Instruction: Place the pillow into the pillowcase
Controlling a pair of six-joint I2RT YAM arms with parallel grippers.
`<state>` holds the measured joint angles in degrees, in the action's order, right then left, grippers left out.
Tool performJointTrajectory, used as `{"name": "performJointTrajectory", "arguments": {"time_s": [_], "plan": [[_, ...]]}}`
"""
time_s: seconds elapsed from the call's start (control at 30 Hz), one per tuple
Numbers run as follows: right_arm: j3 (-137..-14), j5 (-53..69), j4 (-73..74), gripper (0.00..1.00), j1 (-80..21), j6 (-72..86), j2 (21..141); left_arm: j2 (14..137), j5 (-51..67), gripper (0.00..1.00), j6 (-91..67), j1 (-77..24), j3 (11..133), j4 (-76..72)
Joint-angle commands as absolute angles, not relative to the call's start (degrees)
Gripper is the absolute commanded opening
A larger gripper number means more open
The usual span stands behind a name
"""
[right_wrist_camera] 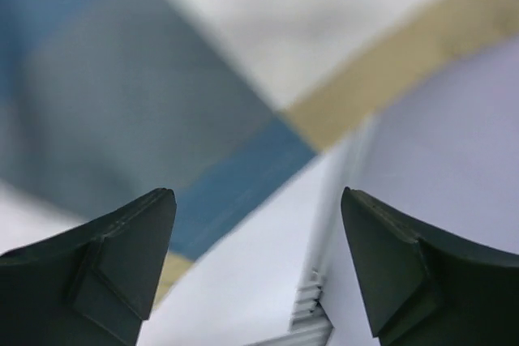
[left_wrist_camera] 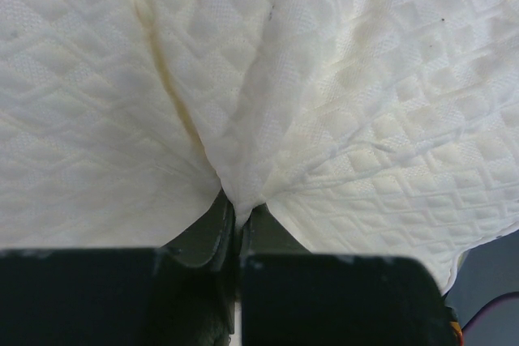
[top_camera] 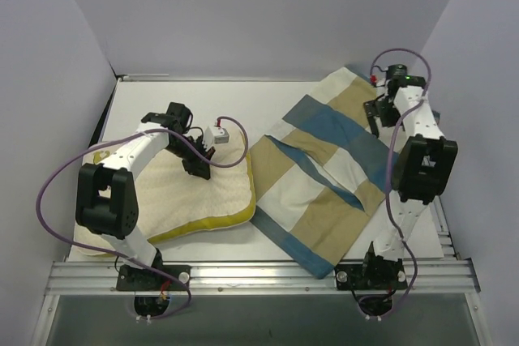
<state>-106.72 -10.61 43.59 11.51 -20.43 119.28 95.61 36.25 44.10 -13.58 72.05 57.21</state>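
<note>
From above, one pillow (top_camera: 207,192) lies at the left of the table (top_camera: 203,99), and one pillowcase (top_camera: 324,176) is spread just beside it on the right. Left wrist: the left gripper (left_wrist_camera: 241,218) is pinched tight on a pillow fold. Right wrist: the right gripper (right_wrist_camera: 258,232) gapes wide above the blurred pillowcase.

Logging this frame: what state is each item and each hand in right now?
pillow: lying flat, outside the pillowcase, one fold pinched.
pillowcase: spread out, rumpled, not gripped.
left hand: shut on the pillow.
right hand: open, empty, over the pillowcase's edge.
</note>
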Motion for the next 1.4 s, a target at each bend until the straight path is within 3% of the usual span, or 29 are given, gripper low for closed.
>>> {"name": "performJointTrajectory", "arguments": {"time_s": [0.0, 0.1, 0.2, 0.47, 0.57, 0.6, 0.7, 0.87, 1.03, 1.37], "plan": [[-96.81, 6.65, 48.94, 0.84, -1.28, -19.42, 109.78, 93.43, 39.55, 0.0, 43.77, -14.24, 74.88, 58.44], [-92.12, 10.37, 48.87, 0.67, -9.02, -18.55, 109.95, 92.03, 39.81, 0.0, 44.3, -14.59, 75.59, 59.85], [-90.27, 10.54, 47.73, 0.57, -13.86, -17.14, 112.67, 90.53, 39.99, 0.0, 45.0, -14.85, 75.85, 61.52], [-91.14, 5.45, 44.83, 0.57, -19.16, -16.87, 119.35, 87.45, 40.25, 0.0, 45.35, -14.77, 73.3, 63.02], [-92.02, 2.56, 43.6, 0.45, -19.77, -16.79, 122.6, 87.1, 40.17, 0.0, 45.44, -14.68, 72.51, 63.02], [-92.54, 1.68, 43.25, 0.37, -19.78, -16.0, 123.3, 87.01, 40.17, 0.0, 45.44, -14.68, 72.42, 63.02], [-95.7, 1.93, 43.15, 0.29, -20.13, -14.25, 125.42, 86.84, 39.99, 0.0, 45.7, -14.68, 72.33, 63.02], [-100.71, 4.04, 44.11, 0.28, -21.8, -11.43, 126.12, 86.75, 40.6, 0.0, 46.32, -14.59, 73.3, 63.45], [-99.68, 6.07, 45.26, 0.38, -21.36, -10.72, 123.84, 87.71, 40.87, 0.0, 47.63, -14.68, 74.97, 65.04], [-96.95, 4.57, 46.4, 0.37, -18.11, -12.3, 123.93, 88.77, 40.34, 0.0, 48.08, -15.03, 76.55, 65.13]]}}
